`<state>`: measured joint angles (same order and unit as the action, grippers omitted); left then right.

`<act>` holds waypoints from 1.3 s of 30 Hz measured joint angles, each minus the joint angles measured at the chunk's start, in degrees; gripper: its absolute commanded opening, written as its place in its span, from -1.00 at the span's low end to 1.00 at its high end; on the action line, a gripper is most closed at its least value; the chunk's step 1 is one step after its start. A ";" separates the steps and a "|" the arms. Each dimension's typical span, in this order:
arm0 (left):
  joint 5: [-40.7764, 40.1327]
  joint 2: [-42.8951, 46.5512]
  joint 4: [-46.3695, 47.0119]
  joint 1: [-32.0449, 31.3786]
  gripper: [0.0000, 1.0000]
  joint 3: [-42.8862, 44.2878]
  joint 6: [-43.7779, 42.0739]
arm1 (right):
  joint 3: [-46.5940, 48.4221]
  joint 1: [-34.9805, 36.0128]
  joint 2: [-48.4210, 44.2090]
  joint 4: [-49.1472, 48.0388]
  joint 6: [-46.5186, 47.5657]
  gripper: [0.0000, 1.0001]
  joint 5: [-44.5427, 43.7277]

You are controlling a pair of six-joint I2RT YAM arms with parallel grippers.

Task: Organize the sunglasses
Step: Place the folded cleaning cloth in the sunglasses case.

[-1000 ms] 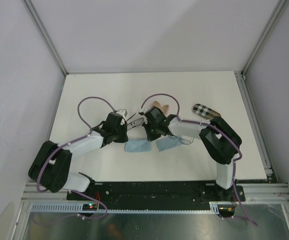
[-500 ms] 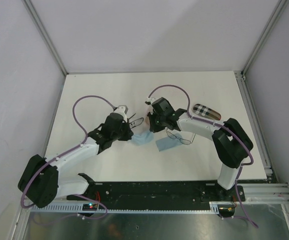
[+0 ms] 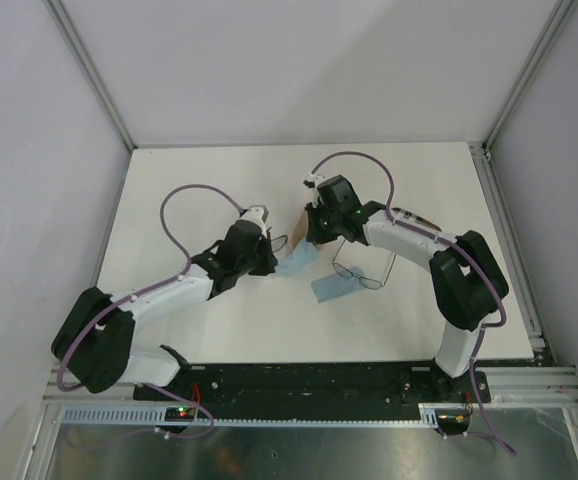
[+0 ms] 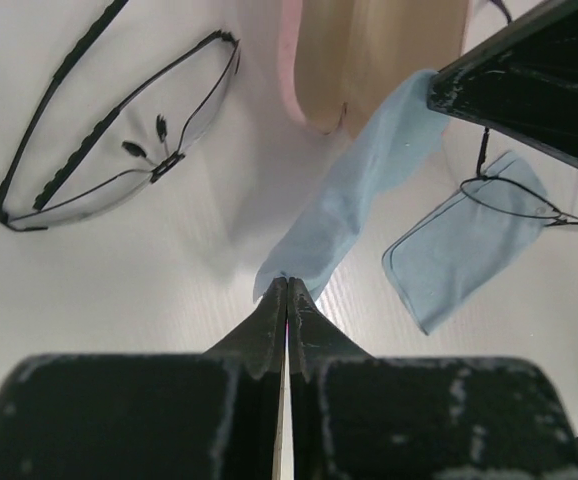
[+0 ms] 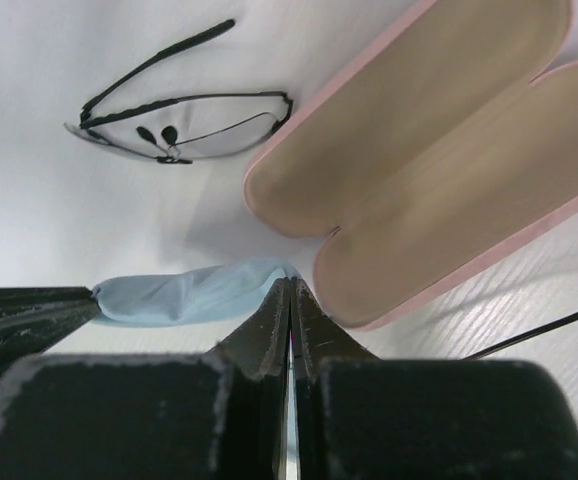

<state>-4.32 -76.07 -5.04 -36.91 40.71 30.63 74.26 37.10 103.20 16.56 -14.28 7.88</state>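
Our left pincer (image 4: pixel 286 285) and right pincer (image 5: pixel 291 288) clamp one light blue cloth (image 4: pixel 359 190); black thin-framed sunglasses (image 4: pixel 119 160) lie ahead-left, nearer the left.

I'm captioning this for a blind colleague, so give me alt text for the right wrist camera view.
The right tool, shut, pinches one end of a light blue cloth whose other end the left tool grips. Beyond, on the white table, lie an open pink case with tan lining and black-rimmed sunglasses.
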 measured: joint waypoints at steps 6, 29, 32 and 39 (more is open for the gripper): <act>-0.22 -3.34 1.77 -0.76 -1.00 2.64 0.31 | 1.25 -2.34 1.95 0.31 0.17 -1.00 0.85; -1.33 -16.28 11.02 -1.46 -1.00 9.77 1.20 | 8.90 -8.83 9.49 1.14 1.03 -1.00 2.03; -1.38 -17.18 11.39 -1.49 -1.00 10.45 1.55 | 10.03 -9.75 10.62 1.14 1.07 -1.00 2.40; -1.36 -19.89 13.11 -1.49 -1.00 12.50 3.06 | 14.03 -11.10 13.49 1.68 1.53 -1.00 3.76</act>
<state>-5.67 -95.96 8.08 -38.39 53.21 33.69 88.29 26.00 116.68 18.24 -12.75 11.64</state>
